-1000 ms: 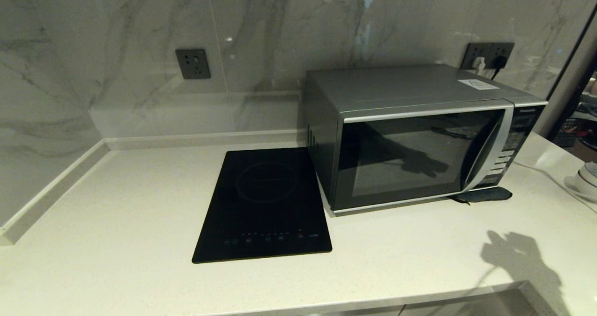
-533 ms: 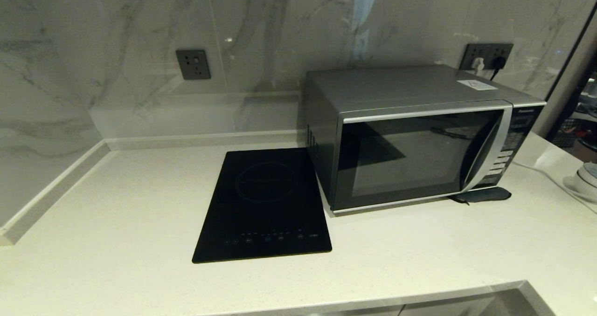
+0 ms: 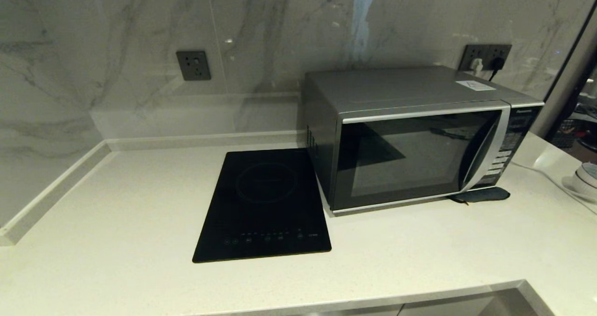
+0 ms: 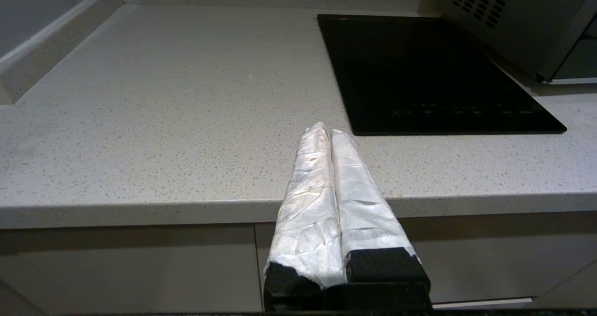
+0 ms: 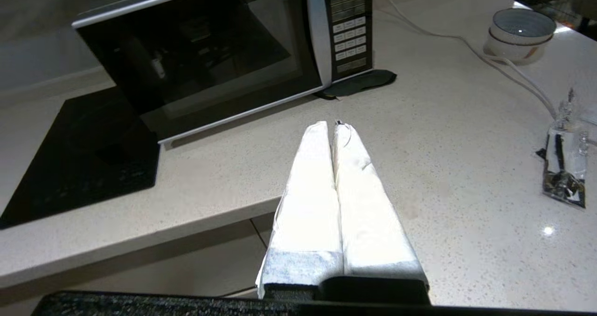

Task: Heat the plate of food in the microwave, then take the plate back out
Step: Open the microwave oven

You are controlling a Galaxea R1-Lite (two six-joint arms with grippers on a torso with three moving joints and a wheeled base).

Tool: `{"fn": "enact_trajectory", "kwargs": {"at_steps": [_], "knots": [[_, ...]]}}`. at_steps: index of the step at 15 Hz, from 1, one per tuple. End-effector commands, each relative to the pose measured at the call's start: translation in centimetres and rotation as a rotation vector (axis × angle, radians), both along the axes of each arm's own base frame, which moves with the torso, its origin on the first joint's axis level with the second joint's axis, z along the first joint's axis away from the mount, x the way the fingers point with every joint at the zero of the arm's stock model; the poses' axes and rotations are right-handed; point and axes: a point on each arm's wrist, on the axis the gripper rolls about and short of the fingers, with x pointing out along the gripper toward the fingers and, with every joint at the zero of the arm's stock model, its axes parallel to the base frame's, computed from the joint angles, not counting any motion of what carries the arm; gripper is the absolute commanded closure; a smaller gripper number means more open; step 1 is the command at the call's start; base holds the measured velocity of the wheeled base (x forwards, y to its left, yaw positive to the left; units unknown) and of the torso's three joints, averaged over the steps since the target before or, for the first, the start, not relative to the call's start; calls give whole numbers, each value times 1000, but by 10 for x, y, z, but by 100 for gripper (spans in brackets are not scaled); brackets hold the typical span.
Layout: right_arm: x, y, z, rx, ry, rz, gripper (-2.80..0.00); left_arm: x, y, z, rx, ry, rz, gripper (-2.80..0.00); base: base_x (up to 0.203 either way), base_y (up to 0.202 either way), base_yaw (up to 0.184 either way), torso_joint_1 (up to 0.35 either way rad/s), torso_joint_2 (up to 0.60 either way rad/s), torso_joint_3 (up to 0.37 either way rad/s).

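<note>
The silver-grey microwave [image 3: 410, 134] stands at the back right of the counter with its dark glass door closed; it also shows in the right wrist view [image 5: 210, 59]. The plate of food is out of view. Neither arm appears in the head view. My left gripper [image 4: 329, 128] is shut and empty, hovering at the counter's front edge short of the hob. My right gripper [image 5: 330, 125] is shut and empty above the counter, in front of the microwave's button panel [image 5: 347, 36].
A flat black induction hob [image 3: 266, 204] lies left of the microwave. A dark pad [image 3: 480, 195] sits under its front right corner. A white bowl [image 5: 520, 34], a white cable [image 5: 503, 69] and a small glass object [image 5: 564, 167] are to the right.
The gripper's shadow on the counter at the front right and its reflection in the microwave door have gone, as the right arm drew back out of the head view.
</note>
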Motion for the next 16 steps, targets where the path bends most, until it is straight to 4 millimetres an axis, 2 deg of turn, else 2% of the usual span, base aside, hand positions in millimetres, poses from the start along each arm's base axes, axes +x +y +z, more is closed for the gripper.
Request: {"fn": "enact_trajectory", "kwargs": {"at_steps": [1,5,10,14,16], "knots": [[-12,-4,-23,-19,-19,42,0,0,0,0,-1,0,1,0,0,0,0,0,0,0],[-17,-6,-79,-81,-12,65,0,0,0,0,-1,0,1,0,0,0,0,0,0,0],[22,-7,-120,-95,85,46,0,0,0,0,-2,0,1,0,0,0,0,0,0,0],[59,-7,-157,-159,36,39,0,0,0,0,-1,0,1,0,0,0,0,0,0,0],[68,-7,-165,-173,-46,43,0,0,0,0,-2,0,1,0,0,0,0,0,0,0]]}}
